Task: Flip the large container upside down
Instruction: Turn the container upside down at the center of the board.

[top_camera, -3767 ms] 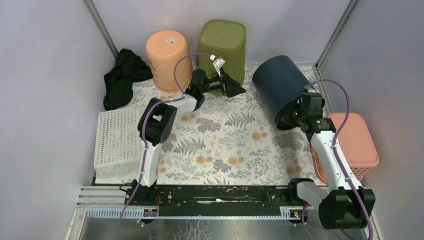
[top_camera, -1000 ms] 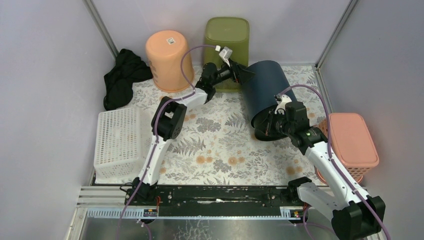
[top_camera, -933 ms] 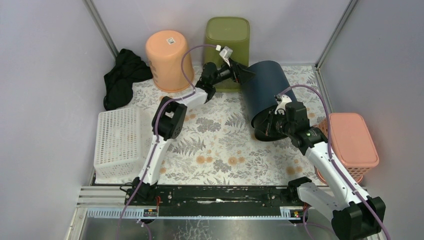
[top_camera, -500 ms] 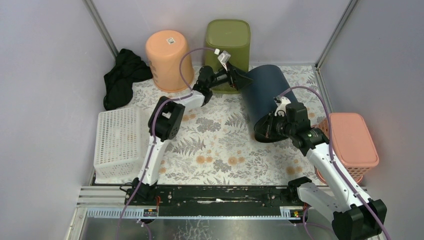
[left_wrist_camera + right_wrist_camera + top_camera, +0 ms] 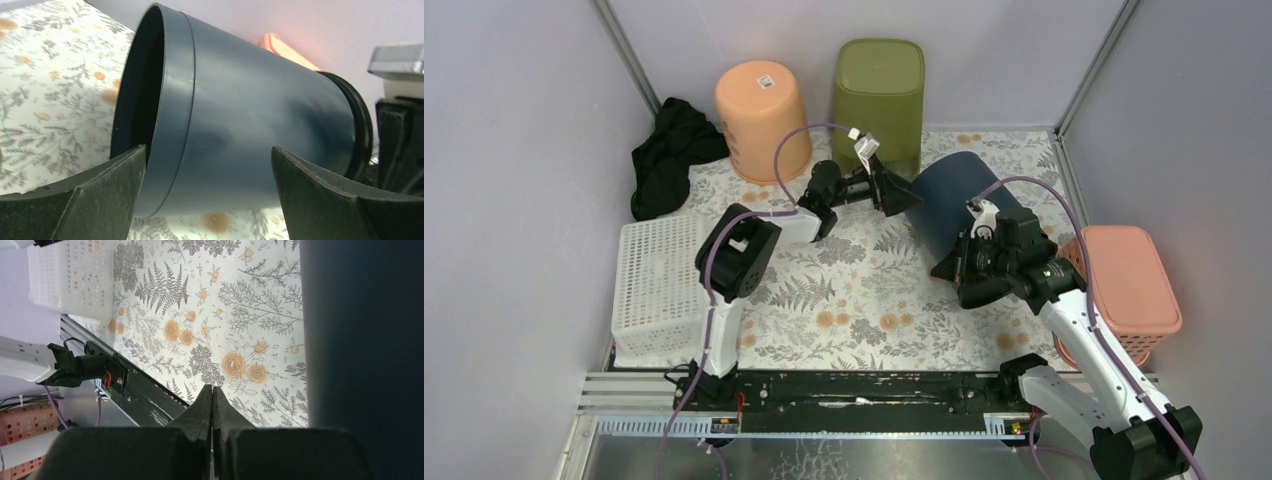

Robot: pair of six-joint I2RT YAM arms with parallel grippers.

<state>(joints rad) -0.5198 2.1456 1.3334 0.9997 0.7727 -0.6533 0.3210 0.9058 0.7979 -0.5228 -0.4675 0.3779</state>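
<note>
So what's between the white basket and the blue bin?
In the top view, the left arm stands between the white basket and the blue bin, with flowery tablecloth under it.

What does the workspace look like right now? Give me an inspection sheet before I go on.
Surface: floral cloth, flat.
Job's things: dark blue container lying on its side, not yet upside down.
Clutter: orange bucket, olive bin, white basket, pink basket, black cloth.
Grippers: left gripper open, at the container's side; right gripper shut, beside the container.
Cables: purple cables loop above both arms; no snag seen.
Surroundings: pale walls on three sides.
</note>
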